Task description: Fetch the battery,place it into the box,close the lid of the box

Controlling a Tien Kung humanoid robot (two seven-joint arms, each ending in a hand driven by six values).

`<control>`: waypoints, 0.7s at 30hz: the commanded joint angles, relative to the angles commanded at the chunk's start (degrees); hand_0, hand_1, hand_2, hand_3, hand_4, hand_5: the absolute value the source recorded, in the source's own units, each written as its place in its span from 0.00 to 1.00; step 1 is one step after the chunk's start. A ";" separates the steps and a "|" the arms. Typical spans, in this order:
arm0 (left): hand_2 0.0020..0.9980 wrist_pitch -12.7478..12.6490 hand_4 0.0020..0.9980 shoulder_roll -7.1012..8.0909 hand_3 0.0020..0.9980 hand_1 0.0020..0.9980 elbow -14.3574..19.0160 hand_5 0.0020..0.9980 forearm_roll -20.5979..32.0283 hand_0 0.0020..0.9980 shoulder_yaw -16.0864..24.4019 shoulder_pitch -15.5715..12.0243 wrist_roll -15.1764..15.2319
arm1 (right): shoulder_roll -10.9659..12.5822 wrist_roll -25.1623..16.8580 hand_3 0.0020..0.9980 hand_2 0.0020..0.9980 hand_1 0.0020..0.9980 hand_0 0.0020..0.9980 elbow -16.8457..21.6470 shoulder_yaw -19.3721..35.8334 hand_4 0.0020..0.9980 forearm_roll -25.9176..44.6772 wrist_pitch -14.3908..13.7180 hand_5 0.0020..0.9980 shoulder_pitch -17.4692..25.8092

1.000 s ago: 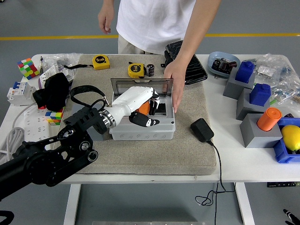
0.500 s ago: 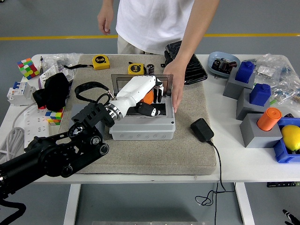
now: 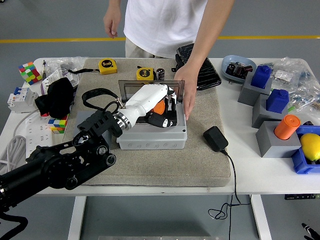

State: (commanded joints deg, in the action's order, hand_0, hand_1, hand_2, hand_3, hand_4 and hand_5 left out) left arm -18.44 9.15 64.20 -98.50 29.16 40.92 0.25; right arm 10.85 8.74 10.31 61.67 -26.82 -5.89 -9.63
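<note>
Head view: left robot hand (image 3: 159,111) reaches from the lower left over the open grey box (image 3: 152,134), which sits on the beige mat (image 3: 150,160) mid-desk (image 3: 250,175). Fingers are curled around an orange battery (image 3: 158,106), held over the box interior, just in front of the upright lid (image 3: 150,86). Hard to say whether the battery touches the box floor (the white palm shell blocks that part). Black fingertips (image 3: 161,121) point down into the box.

A person stands at the far side; one hand (image 3: 185,86) rests flat against the box's right edge and the lid's right end, the other hand (image 3: 112,22) hangs free above the desk.

Behind the box on the mat: two yellow tape measures (image 3: 145,74), one more toward the mat's far left corner, and a small black cylinder (image 3: 160,74) beside the nearer one. Black power adapter (image 3: 215,138) lies at the mat's right edge, cable running off the front of the desk. Puzzle cube (image 3: 29,72) sits far left. Right side holds grey-blue blocks (image 3: 272,100), an orange cylinder (image 3: 286,126) and a yellow fruit (image 3: 311,146).
</note>
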 joint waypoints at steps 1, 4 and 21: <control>0.41 0.11 1.00 -0.01 0.42 0.43 -0.06 0.33 -0.26 0.37 -0.02 -0.02 -0.01 | -0.02 0.05 0.55 0.66 0.67 0.67 0.00 0.07 0.96 -0.10 0.03 0.46 0.01; 0.41 0.39 1.00 -0.02 0.42 0.43 -0.29 0.33 -0.68 0.37 -0.10 -0.02 0.09 | -0.04 0.01 0.55 0.66 0.67 0.67 0.00 0.02 0.96 -0.07 0.12 0.46 0.06; 0.40 0.09 1.00 1.95 0.43 0.42 7.07 0.37 0.13 0.35 5.47 -3.13 0.96 | -0.01 -0.16 0.55 0.66 0.67 0.67 0.00 0.28 0.96 -0.16 0.28 0.46 -0.04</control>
State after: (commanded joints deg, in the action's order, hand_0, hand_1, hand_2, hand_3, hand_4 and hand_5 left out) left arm -18.36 11.10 71.27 -98.37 34.64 37.78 1.21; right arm 10.84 8.58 10.31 61.95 -26.98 -5.61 -9.67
